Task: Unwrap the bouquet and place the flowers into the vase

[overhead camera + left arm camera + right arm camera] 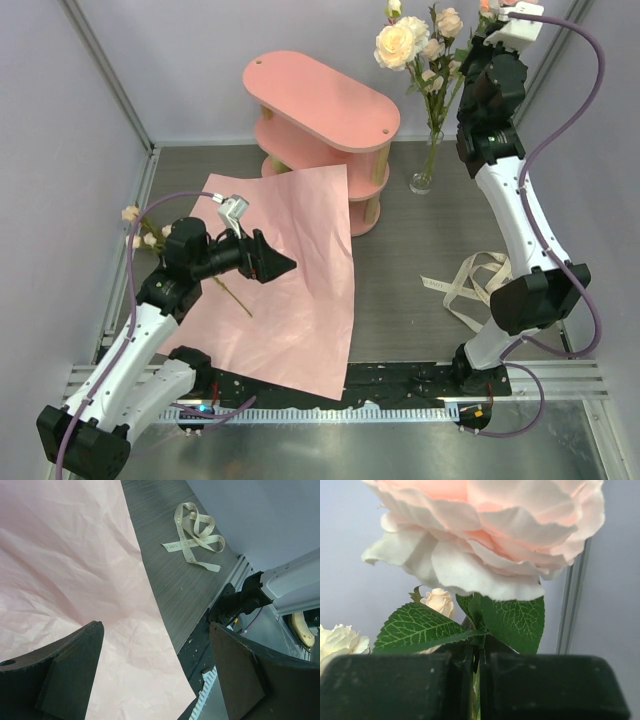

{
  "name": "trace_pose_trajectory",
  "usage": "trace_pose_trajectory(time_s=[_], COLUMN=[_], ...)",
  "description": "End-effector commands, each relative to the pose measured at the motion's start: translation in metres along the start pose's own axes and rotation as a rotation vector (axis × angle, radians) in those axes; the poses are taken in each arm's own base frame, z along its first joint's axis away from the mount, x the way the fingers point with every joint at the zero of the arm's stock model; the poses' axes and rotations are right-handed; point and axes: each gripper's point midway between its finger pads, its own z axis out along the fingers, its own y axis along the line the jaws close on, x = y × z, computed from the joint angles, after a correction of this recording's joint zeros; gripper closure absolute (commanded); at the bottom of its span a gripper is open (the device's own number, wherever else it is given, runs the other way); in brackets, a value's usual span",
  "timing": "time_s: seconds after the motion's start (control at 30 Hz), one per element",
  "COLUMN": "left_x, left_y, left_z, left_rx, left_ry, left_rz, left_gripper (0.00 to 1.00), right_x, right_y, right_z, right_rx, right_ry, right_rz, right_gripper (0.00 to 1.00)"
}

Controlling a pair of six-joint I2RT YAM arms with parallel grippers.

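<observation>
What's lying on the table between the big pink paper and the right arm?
A loose cream ribbon, tangled on the grey table. The top view shows it.

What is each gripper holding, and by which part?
Right gripper pinches a pink rose by its stem, just under the bloom. Left gripper holds nothing.
</observation>
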Motion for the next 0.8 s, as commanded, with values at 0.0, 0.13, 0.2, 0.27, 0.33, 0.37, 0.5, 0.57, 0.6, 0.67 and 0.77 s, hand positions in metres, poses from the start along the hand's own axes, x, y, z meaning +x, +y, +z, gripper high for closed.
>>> trace_pose_trajectory(time_s=[0.0, 0.13, 0.2, 0.27, 0.33, 0.37, 0.5, 0.57, 0.6, 0.67, 0.77], left_x=[-0.017, -0.017, -0.016, -0.016, -0.016, -0.016, -0.016, -0.016, -0.016, -0.016, -0.015], left_y=[-0.011, -0.010, -0.010, -0.010, -0.010, -0.009, -0.010, -0.010, -0.009, -0.009, -0.009], left_z=[-0.004, -0.003, -0.003, -0.003, -0.002, -0.002, -0.002, -0.002, -0.002, -0.002, -0.002], left_rx=[0.020, 0.018, 0.019, 0.018, 0.017, 0.017, 0.019, 0.019, 0.017, 0.018, 0.019], left_ry=[-0.041, -0.042, -0.037, -0.038, -0.037, -0.037, -0.036, -0.036, -0.036, -0.035, -0.033], left_rz=[0.051, 0.052, 0.050, 0.050, 0.048, 0.048, 0.048, 0.048, 0.047, 0.048, 0.047], left_gripper=[0.09, 0.09, 0.09, 0.09, 0.09, 0.09, 0.09, 0.09, 0.09, 0.09, 0.09], right_x=[-0.035, -0.021, -0.013, -0.006, -0.003, 0.000, 0.005, 0.003, 0.001, -0.007, -0.023], right_y=[0.005, 0.007, 0.007, 0.007, 0.005, 0.005, 0.004, 0.003, 0.002, 0.001, -0.002], right_z=[0.006, 0.009, 0.009, 0.009, 0.008, 0.008, 0.007, 0.006, 0.006, 0.005, 0.003], right_rx=[-0.027, -0.027, -0.026, -0.025, -0.016, -0.018, -0.016, -0.014, -0.012, -0.009, -0.004], right_ry=[-0.095, -0.074, -0.061, -0.053, -0.047, -0.040, -0.033, -0.037, -0.039, -0.054, -0.082], right_rz=[0.025, 0.011, -0.001, -0.009, -0.013, -0.016, -0.025, -0.028, -0.031, -0.031, -0.028], right_gripper=[0.99, 0.99, 0.99, 0.99, 0.99, 0.99, 0.99, 0.99, 0.99, 0.99, 0.99])
